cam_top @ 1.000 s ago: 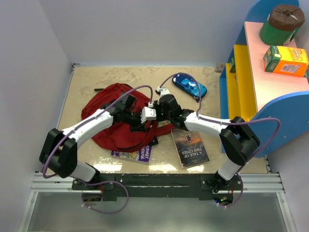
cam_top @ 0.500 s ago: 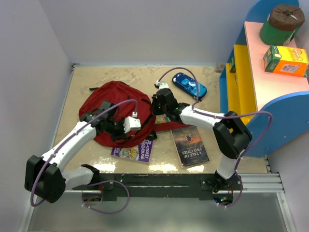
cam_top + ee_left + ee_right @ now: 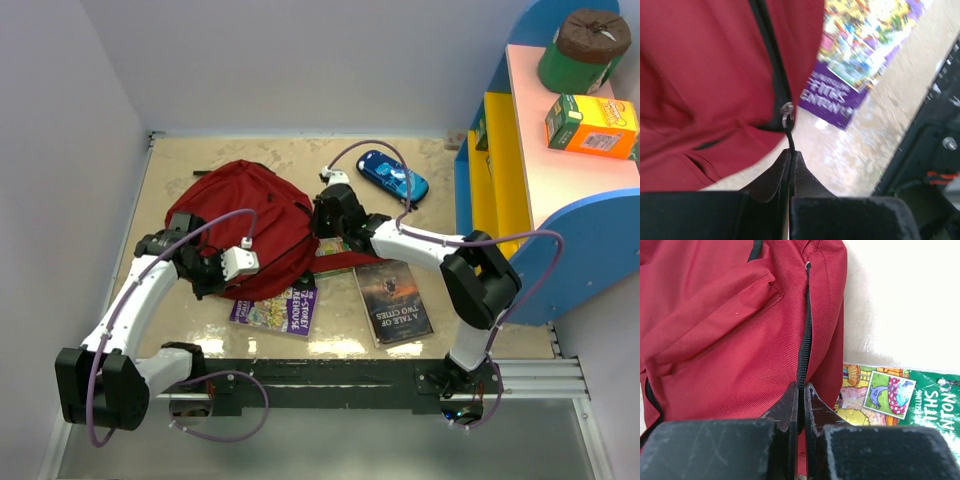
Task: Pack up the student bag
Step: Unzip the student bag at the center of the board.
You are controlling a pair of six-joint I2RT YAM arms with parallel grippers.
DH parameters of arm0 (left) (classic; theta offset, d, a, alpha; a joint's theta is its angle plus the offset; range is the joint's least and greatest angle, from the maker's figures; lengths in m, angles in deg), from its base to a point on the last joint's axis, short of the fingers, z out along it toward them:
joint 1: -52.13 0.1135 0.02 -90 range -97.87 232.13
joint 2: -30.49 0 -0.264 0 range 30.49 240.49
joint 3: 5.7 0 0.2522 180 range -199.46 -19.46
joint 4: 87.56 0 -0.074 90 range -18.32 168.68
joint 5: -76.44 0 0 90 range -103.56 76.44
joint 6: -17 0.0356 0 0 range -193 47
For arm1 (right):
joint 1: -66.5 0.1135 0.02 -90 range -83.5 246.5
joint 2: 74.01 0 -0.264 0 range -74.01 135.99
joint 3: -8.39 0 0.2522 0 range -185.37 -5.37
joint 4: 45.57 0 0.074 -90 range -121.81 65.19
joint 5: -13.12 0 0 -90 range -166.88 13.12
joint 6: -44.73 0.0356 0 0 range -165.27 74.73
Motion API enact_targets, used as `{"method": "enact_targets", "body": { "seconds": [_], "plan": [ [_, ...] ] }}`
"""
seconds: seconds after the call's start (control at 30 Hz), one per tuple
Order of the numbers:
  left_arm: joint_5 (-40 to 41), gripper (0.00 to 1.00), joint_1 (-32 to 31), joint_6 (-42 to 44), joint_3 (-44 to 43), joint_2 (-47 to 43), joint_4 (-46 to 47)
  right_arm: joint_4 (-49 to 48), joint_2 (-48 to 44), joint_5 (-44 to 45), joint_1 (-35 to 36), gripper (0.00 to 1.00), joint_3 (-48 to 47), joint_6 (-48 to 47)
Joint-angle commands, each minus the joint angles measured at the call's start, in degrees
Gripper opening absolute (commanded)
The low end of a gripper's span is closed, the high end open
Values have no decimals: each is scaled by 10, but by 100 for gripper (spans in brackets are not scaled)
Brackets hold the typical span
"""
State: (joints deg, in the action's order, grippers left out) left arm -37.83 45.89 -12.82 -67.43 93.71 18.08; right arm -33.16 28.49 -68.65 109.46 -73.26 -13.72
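From above, we count one student bag (image 3: 255, 215), lying flat on the desk (image 3: 290, 155) at centre left of the frame. It is rounded and slightly longer along the diagonal from upper left to lower right; we cannot tell which end is its top. We count three books at its lower right edge: a purple book (image 3: 278, 312) tucked partly under the bag, a green book (image 3: 338, 260) partly hidden by the right arm, and "A Tale of Two Cities" (image 3: 394, 300) lying apart to the right. One blue pencil case (image 3: 393, 176) sits well apart, toward the upper right. The left claw (image 3: 208, 272) is at the bag's lower left edge and the right claw (image 3: 322, 222) at its right edge.

In the left wrist view, we see the left claw clenched on the zipper pull (image 3: 788, 131), which hangs from the slider at frame centre. The black zipper (image 3: 771, 55) runs up from there to the top edge, and the purple book lies at the upper right.

In the right wrist view, we see the right claw pinching the bag's red fabric at the zipper line, which runs straight up the middle. The green book shows at the lower right.
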Motion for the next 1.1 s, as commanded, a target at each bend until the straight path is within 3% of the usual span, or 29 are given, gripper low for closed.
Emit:
{"method": "enact_targets", "body": {
  "seconds": [0.0,0.07,0.27,0.37,0.4,0.5,0.6,1.07],
  "plan": [
    [27,0,10,43,1,-6,-84,-43,-15,14,-14,11,-15,-10],
    [1,0,9,37,-4,2,-73,-25,-18,15,3,25,-36,-25],
    [-23,0,9,-3,-18,31,-22,-17,-97,55,34,38,4,-26],
    [-11,0,9,-22,-4,27,8,12,-141,143,83,46,28,-18],
    [-10,0,9,-25,-3,27,14,27,-155,202,131,47,39,-17],
    [-16,0,9,-32,0,27,23,-26,-186,198,191,47,101,4],
    [-20,0,9,-38,-2,29,28,-6,-170,193,218,47,110,55],
    [-24,0,9,-23,5,14,21,38,-73,157,243,53,37,176]
  ]
}}
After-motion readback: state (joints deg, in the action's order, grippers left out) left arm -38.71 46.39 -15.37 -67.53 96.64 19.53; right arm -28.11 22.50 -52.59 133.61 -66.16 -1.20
